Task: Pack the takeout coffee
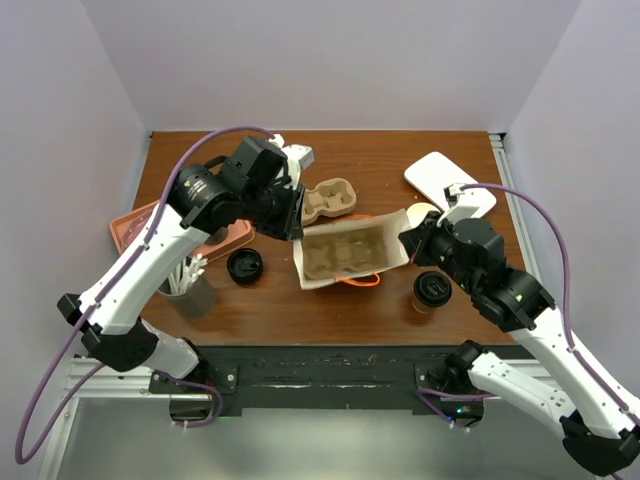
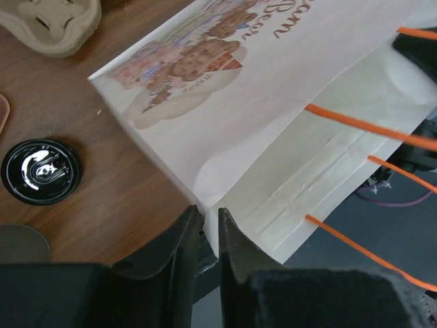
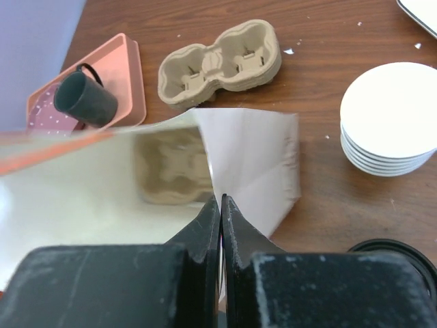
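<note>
The takeout coffee (image 1: 432,290), a tan paper cup with a black sip lid, stands on the table near the front right; its lid's edge shows in the right wrist view (image 3: 392,251). A white paper bag (image 1: 350,252) with orange handles lies open at the centre, with a cardboard cup carrier (image 1: 340,255) inside. My left gripper (image 1: 293,222) is slightly open around the bag's left rim (image 2: 210,219). My right gripper (image 1: 408,243) is shut on the bag's right rim (image 3: 220,201). The coffee stands just in front of my right gripper, outside the bag.
A loose black lid (image 1: 245,266) lies left of the bag. A second cardboard carrier (image 1: 330,200) sits behind it. A pink tray (image 1: 135,225) with a dark cup (image 3: 85,99) is at the left. White plates (image 3: 389,116) are stacked at the right. A glass of stirrers (image 1: 183,280) stands front left.
</note>
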Controlling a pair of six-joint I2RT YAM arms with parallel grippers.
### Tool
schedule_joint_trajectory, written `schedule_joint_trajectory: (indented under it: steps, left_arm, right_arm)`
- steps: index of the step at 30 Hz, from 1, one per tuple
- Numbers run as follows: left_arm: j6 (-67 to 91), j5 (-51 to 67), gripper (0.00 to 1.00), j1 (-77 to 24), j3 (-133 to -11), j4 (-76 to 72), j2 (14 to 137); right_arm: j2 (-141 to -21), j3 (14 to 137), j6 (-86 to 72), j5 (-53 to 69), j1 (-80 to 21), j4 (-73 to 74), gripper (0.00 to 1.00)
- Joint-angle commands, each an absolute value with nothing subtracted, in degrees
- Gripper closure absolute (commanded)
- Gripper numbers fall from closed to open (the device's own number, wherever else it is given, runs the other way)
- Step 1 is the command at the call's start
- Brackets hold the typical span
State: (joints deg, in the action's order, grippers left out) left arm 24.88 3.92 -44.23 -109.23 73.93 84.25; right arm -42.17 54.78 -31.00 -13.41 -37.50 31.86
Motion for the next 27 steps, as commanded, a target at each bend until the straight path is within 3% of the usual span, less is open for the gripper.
schedule_joint_trajectory:
  steps: [1, 10, 19, 23, 27]
  left_arm:
    - [25.6, 1.4, 0.64, -44.2, -105.7, 72.6, 80.7]
    - [32.0, -1.2, 0.55, -44.2, -105.6, 72.3, 80.2]
    - [35.2, 1.0, 0.46, -44.2, -91.9, 61.3, 74.0]
    - [34.5, -3.8, 0.38, -44.1, -93.6, 59.4, 75.7]
    - [33.1, -3.3, 0.37, -44.1, -96.6, 58.3, 78.6]
  right_arm:
    - [-44.3, 60.5, -30.7, -14.6, -37.4, 39.5, 0.95]
    - [-45.4, 61.1, -35.0, -11.4, -37.4, 41.7, 1.0]
    - [-37.7, 51.2, -35.1, -7.6, -37.4, 35.0, 1.0]
    - [-36.7, 50.5, -34.0, -6.9, -37.4, 34.5, 1.0]
    - [-36.0, 50.9, -33.8, -7.2, -37.4, 35.6, 1.0]
